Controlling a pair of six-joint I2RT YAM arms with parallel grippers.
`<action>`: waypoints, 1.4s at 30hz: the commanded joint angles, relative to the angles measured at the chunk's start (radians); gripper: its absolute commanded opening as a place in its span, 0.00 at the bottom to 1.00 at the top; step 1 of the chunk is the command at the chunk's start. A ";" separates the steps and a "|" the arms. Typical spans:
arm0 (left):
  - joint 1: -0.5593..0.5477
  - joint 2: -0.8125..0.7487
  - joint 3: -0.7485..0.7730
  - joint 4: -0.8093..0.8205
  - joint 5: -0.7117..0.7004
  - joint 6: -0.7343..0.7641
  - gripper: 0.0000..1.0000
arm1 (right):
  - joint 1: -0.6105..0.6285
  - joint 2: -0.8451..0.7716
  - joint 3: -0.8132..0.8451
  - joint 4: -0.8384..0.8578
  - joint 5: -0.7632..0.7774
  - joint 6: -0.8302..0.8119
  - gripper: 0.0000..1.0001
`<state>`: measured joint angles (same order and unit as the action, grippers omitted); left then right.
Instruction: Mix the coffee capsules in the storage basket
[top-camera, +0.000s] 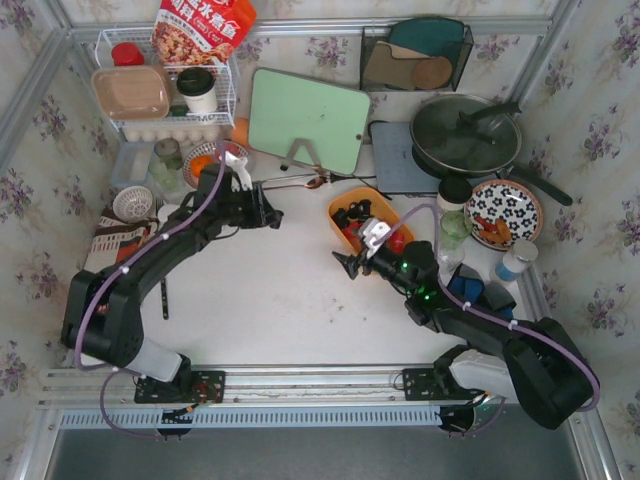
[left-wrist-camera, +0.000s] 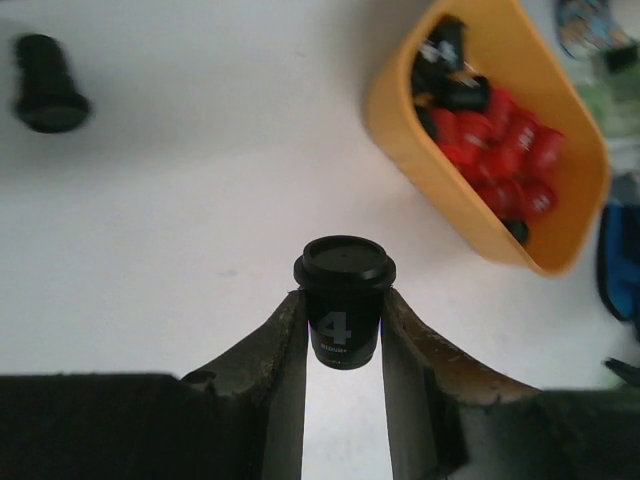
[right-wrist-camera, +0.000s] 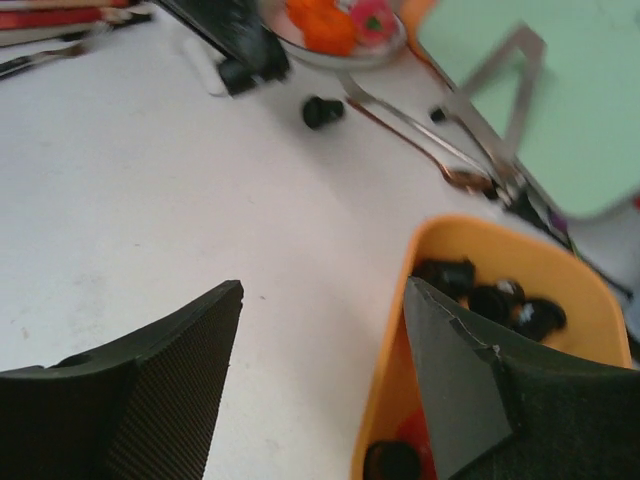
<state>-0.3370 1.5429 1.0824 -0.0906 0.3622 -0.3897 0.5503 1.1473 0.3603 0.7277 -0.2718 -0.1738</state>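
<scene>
The orange storage basket (top-camera: 340, 205) (left-wrist-camera: 400, 140) (right-wrist-camera: 480, 232) sits right of the table's middle. It holds red and black coffee capsules (top-camera: 356, 218) (left-wrist-camera: 495, 135) (right-wrist-camera: 495, 300). My left gripper (top-camera: 272, 213) (left-wrist-camera: 345, 305) is left of the basket, above the white table, and is shut on one upright black capsule (left-wrist-camera: 345, 300) marked "4". A loose black capsule (right-wrist-camera: 322, 110) (left-wrist-camera: 45, 75) lies on the table near a spoon. My right gripper (top-camera: 348, 263) (right-wrist-camera: 320, 300) is open and holds nothing; it straddles the basket's near-left rim, one finger over the inside and one over the table.
Behind the basket a green cutting board (top-camera: 308, 118) leans upright, with a spoon (top-camera: 300, 182) in front of it. At the back right are a frying pan (top-camera: 465, 135) and a patterned plate (top-camera: 503, 212). A white wire rack (top-camera: 165, 85) and a fruit bowl (top-camera: 205, 160) stand at the back left.
</scene>
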 joint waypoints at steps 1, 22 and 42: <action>-0.074 -0.089 -0.063 0.065 0.092 0.019 0.23 | 0.042 0.006 -0.018 0.206 -0.096 -0.188 0.74; -0.261 -0.260 -0.156 0.123 0.194 0.040 0.24 | 0.221 0.178 0.035 0.395 -0.061 -0.418 0.89; -0.271 -0.264 -0.159 0.133 0.188 0.039 0.24 | 0.232 0.221 0.068 0.345 -0.078 -0.406 0.60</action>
<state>-0.6079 1.2758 0.9211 0.0029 0.5392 -0.3603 0.7841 1.3731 0.4187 1.0706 -0.3424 -0.5785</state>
